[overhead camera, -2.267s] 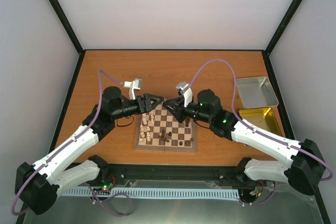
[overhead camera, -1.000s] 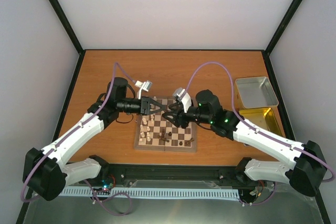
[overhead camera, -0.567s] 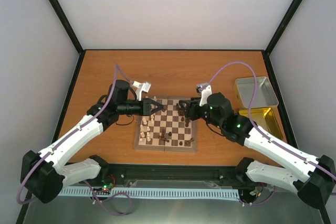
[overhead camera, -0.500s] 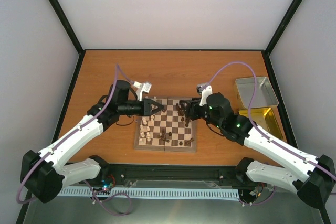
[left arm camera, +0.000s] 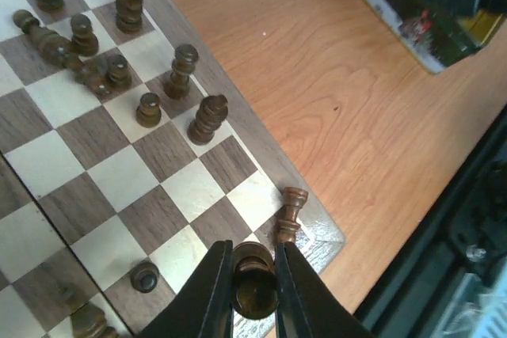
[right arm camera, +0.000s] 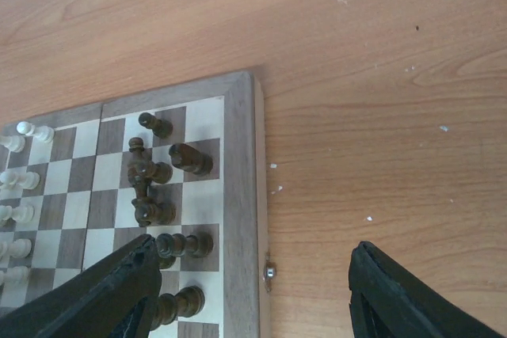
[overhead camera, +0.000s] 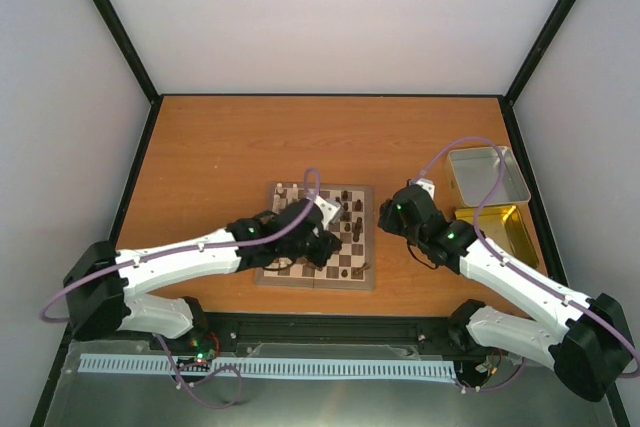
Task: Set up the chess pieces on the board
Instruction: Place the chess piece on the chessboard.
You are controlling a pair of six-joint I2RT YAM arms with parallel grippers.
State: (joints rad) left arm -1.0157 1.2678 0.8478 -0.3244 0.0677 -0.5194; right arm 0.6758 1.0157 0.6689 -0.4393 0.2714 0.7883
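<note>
Left gripper (left arm camera: pixel 253 263) pinching a dark chessman (left arm camera: pixel 253 294), lower centre, above a corner of the board (left arm camera: pixel 186 187): likely the placement step; next, lower it upright onto its square. Right gripper (right arm camera: pixel 253 298) spread, empty.

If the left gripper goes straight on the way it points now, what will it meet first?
Probably the board near its corner, beside a dark piece lying on its side; the held piece would touch first.
</note>
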